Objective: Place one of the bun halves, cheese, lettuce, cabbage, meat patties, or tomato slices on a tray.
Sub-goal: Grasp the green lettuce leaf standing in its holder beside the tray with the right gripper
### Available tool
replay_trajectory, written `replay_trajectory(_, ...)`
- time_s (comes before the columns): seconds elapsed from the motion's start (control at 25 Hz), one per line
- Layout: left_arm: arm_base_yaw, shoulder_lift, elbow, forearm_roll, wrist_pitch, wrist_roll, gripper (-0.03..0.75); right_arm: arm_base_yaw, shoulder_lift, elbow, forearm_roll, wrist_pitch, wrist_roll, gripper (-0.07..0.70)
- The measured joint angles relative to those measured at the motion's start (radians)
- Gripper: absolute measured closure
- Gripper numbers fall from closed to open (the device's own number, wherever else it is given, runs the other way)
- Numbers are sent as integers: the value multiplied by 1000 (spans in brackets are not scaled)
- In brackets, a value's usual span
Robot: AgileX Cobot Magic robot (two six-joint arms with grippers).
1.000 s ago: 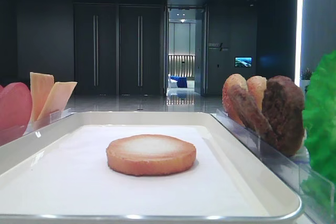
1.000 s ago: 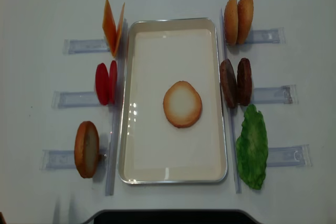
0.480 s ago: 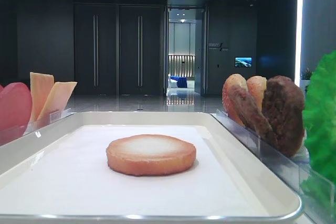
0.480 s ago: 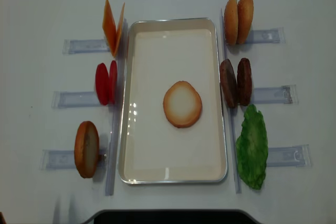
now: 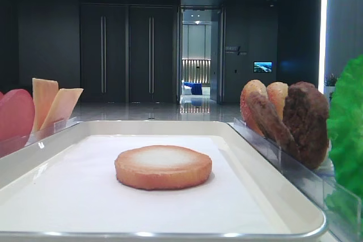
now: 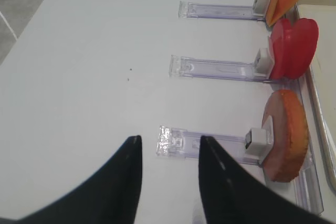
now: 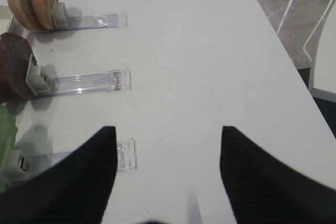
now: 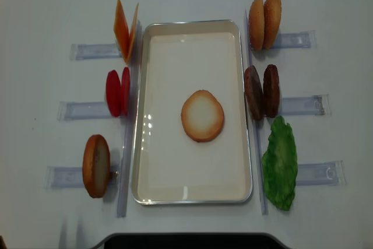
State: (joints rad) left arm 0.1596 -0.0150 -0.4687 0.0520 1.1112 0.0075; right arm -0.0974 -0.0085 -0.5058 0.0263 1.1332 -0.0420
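Note:
One bun half (image 8: 202, 115) lies pale face up in the middle of the tray (image 8: 192, 193). Left of the tray stand cheese (image 8: 125, 27), tomato slices (image 8: 118, 92) and another bun half (image 8: 96, 165). To its right stand two bun halves (image 8: 264, 22), meat patties (image 8: 261, 91) and lettuce (image 8: 280, 164). My right gripper (image 7: 165, 135) hangs open over bare table, right of the lettuce's rack. Open as well, my left gripper (image 6: 169, 140) hovers well short of the left bun half's (image 6: 286, 135) rack. Neither holds anything.
Clear plastic racks (image 8: 300, 40) stick out sideways from each food item on both sides. The white table's right edge (image 7: 294, 61) drops to tiled floor. A dark base (image 8: 186, 240) sits at the table's near edge.

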Motion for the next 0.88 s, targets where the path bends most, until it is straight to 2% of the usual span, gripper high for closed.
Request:
replay_trajectory(0.16,0,0,0,0,0,0,433,0,101,-1,-1,-3,1,228)
replay_trajectory(0.36,0,0,0,0,0,0,433,22,426,-41,-15,-51,34,253)
replay_trajectory(0.48,0,0,0,0,0,0,433,27,664,-80,-15,-54,42,255)
replay_trajectory(0.68,0,0,0,0,0,0,433,27,979,-152,35,-22,-4,252)
replay_trajectory(0.88,0,0,0,0,0,0,433,27,1047,-240,69,14,-35,207)
